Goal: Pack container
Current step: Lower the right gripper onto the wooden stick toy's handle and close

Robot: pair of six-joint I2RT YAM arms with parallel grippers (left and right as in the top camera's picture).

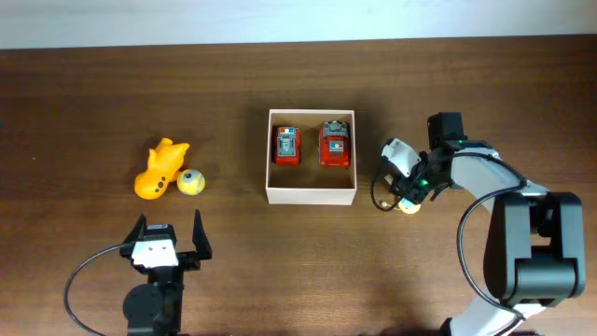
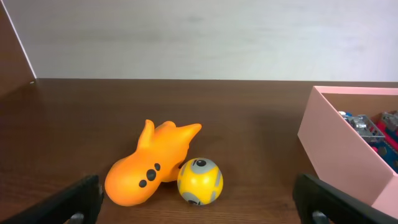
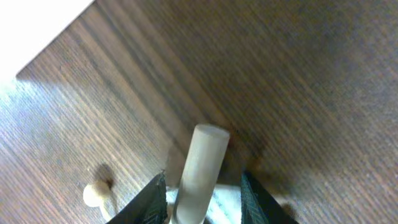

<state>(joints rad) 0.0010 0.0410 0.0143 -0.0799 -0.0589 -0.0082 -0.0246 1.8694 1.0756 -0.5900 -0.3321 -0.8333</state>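
The container (image 1: 311, 194) is a small white-walled box with a brown inside, at the table's middle, and it holds two red toy cars (image 1: 286, 146) (image 1: 335, 143). In the left wrist view its wall (image 2: 336, 146) is at the right. My right gripper (image 1: 403, 187) (image 3: 204, 193) points down just right of the box. Its jaws stand a little apart around a pale grey cylinder (image 3: 202, 165), with a gap showing on the right side. My left gripper (image 1: 170, 233) (image 2: 199, 208) is wide open and holds nothing, just short of an orange toy (image 2: 146, 168) and a yellow ball (image 2: 199, 181).
The orange toy (image 1: 159, 170) and the yellow ball (image 1: 191, 182) lie left of the box. A white piece (image 1: 399, 154) and a small yellowish piece (image 1: 409, 207) lie by my right gripper. A small cream peg (image 3: 93, 194) rests on the wood.
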